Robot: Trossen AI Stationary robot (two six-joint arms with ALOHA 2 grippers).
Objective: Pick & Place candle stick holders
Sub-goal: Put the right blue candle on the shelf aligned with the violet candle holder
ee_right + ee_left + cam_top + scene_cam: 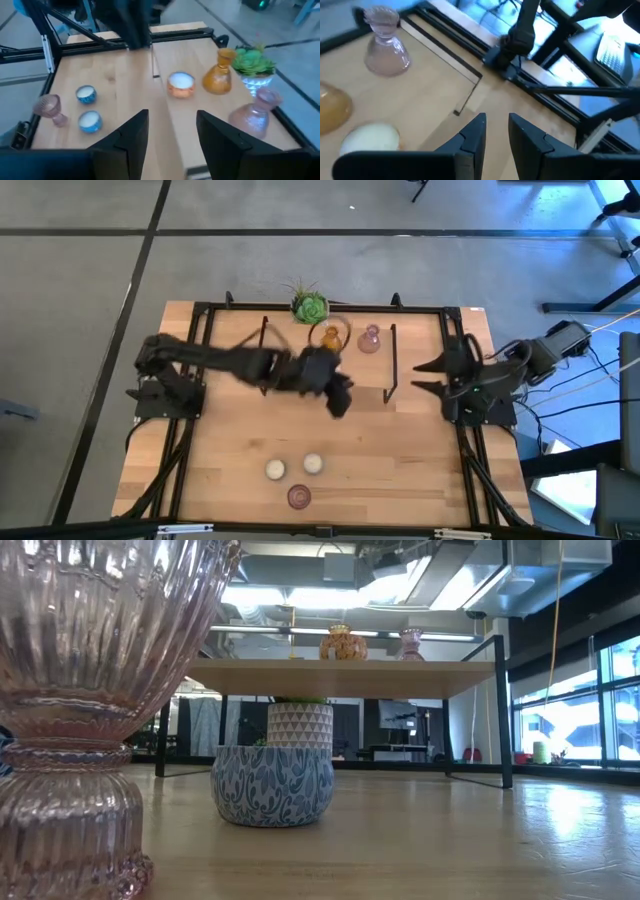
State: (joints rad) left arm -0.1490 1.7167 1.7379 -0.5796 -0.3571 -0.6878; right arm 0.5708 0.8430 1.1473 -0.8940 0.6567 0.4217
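Note:
On a raised wooden shelf [340, 678] at the table's far side stand an amber glass holder [327, 336], a pinkish glass holder [369, 338] and a low round cream-topped holder [180, 84]. Near the front edge two low round cream-topped holders [275, 469] [313, 463] and a second pinkish glass holder [299, 497] stand on the table. My left gripper [340, 402] [496, 131] is open and empty, near the table's middle, just on the near side of the shelf holders. My right gripper [425, 375] [170, 131] is open and empty at the right.
A green spiky potted plant [310, 307] stands at the far edge behind the amber holder. The shelf's black frame legs [390, 365] stand between the two arms. Bare wood lies between the shelf and the front holders.

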